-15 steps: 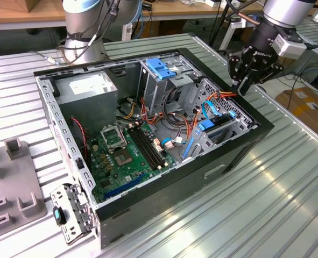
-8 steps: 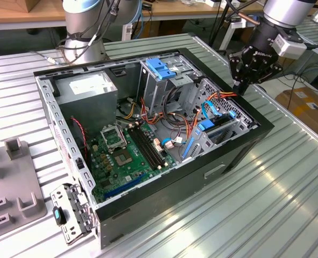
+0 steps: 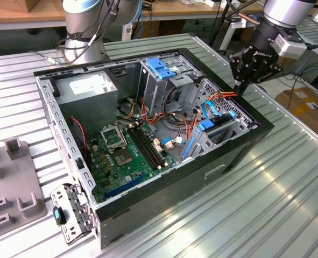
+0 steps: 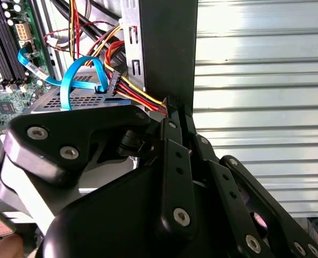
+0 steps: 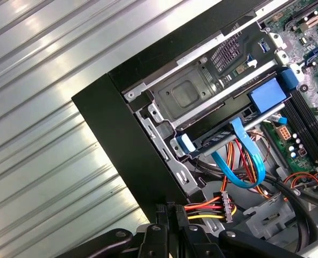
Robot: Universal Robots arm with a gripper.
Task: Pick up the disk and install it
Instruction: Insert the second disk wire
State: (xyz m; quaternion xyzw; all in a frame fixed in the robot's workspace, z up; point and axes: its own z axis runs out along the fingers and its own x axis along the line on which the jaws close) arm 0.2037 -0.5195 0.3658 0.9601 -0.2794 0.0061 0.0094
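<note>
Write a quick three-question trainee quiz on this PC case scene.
1. True or false: the gripper is holding the disk.
2. The gripper is nearest to: A) the case wall at the exterior view's right; B) the power supply; C) the motherboard.
3. Fill in: the flat cable looping beside the disk is ____.

Key: 1 false, the disk sits in its bay; 2 A; 3 blue.
</note>
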